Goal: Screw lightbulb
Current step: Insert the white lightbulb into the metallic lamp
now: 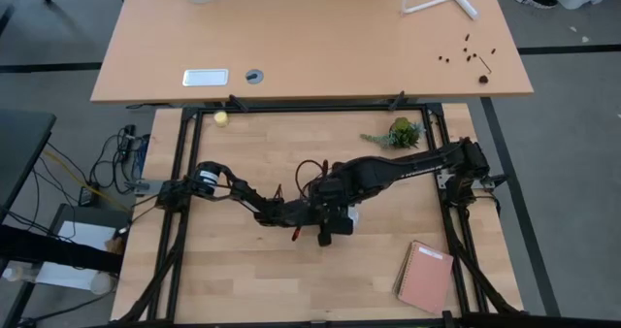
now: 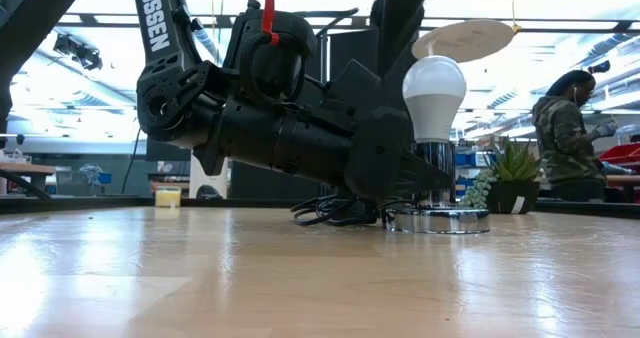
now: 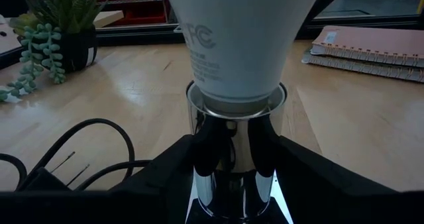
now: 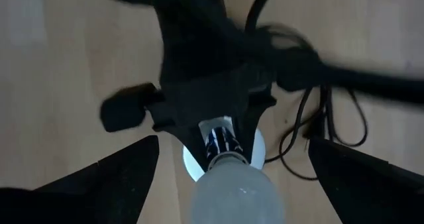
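Currently, entry by entry:

Lightbulb (image 2: 433,96): stands upright in the shiny socket (image 2: 434,178), whose round base rests on my desk (image 2: 300,278) near the middle. I cannot tell how deep its thread sits.

Left tool (image 3: 233,163): low at desk level, fingers clamped on the socket's chrome barrel, steadying it just under the bulb's neck.

Right tool (image 4: 232,177): above the bulb, fingers spread wide either side of the glass, touching nothing.

Cord (image 2: 335,213): black, looped on the desk beside the socket base, close under my left arm.

Risks, as I judge them:
- If my right fingers close off-centre, the bulb may tilt and cross-thread.
- If my left grip slips on polished metal, socket turns with bulb; nothing tightens.
- Squeezing too hard could crack the glass.
- Cord may snag my left arm.
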Controlling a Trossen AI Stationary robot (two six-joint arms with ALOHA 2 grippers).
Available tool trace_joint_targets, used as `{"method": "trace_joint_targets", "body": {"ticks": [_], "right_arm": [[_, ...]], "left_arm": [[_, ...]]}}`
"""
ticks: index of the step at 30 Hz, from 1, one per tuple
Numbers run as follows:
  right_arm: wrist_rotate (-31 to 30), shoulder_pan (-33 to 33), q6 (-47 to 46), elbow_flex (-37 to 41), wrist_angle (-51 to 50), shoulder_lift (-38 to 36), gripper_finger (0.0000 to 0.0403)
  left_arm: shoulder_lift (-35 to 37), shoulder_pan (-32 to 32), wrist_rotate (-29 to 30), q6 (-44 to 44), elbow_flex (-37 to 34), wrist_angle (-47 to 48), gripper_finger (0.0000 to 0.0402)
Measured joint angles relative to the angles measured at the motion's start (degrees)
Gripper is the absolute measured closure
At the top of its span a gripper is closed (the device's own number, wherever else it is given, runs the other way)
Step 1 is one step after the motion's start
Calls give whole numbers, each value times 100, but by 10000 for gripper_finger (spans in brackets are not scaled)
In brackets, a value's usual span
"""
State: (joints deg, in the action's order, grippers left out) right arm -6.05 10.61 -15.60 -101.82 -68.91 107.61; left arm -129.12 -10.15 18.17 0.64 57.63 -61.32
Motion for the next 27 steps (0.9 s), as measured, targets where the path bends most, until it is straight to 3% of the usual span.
{"method": "trace_joint_targets", "body": {"ticks": [10,16,27], "right_arm": [[-61,114,943,-511,-654,-6,10],[-188,291,2694,-518,-1472,-6,19],[-236,314,5434,-518,-1717,7,28]], "left_arm": [[0,-7,-2,32,0,2,204],[0,-7,-79,83,-4,2,204],[0,-7,-79,103,-4,0,204]]}}
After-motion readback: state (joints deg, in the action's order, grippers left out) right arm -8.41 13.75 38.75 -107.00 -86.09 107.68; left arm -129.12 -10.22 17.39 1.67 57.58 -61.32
